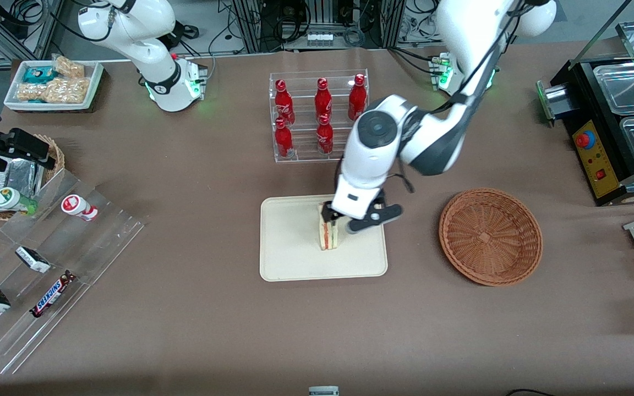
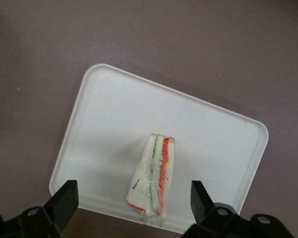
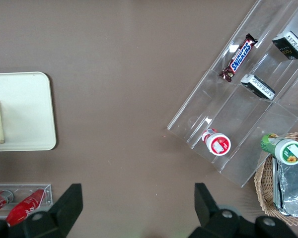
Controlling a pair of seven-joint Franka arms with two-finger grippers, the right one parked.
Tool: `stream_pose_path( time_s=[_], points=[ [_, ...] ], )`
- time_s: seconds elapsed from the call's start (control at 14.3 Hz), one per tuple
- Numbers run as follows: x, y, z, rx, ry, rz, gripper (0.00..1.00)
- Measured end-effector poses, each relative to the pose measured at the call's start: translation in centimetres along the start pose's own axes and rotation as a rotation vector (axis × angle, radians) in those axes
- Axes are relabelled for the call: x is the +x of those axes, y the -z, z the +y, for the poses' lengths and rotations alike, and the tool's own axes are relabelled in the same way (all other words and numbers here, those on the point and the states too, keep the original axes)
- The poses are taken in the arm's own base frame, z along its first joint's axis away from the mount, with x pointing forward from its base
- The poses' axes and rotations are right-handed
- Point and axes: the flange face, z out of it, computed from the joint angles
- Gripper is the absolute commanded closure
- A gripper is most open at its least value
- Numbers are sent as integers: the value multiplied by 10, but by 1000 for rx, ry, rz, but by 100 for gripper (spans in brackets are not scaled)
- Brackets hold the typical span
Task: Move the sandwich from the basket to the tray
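Table [image 1: 196, 308]: basket [image 1: 490, 236] sits empty toward working arm's end. Tray [image 1: 295, 258] carries sandwich [image 1: 328, 235], standing on edge. Tool [image 1: 332, 215] above it, fingers spread, released. Placement looks done; retreat remains.

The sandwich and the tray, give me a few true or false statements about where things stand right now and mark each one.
1. The sandwich rests on the tray. True.
2. The basket holds a second sandwich. False: nothing lies in it.
3. The gripper is open above the tray, its fingers apart on either side of the sandwich. True.
4. The sandwich lies flat with its bread face up. False: it stands on edge, filling layers showing on top.
5. The rack of red bottles stands nearer the front camera than the tray. False: it is farther from it.
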Motion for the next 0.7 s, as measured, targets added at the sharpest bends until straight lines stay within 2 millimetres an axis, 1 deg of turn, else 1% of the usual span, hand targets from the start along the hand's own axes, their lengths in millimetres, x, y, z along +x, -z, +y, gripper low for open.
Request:
stream_pose_path(
  time_s=[0.07, 0.14, 0.21, 0.49, 0.7],
  points=[
    [14, 18, -13, 11, 10, 1, 0],
    [27, 31, -26, 25, 13, -3, 0],
    [40, 39, -41, 45, 10, -12, 0],
    [89, 54, -101, 104, -37, -86, 0],
    [119, 64, -147, 119, -83, -128, 0]
  ],
)
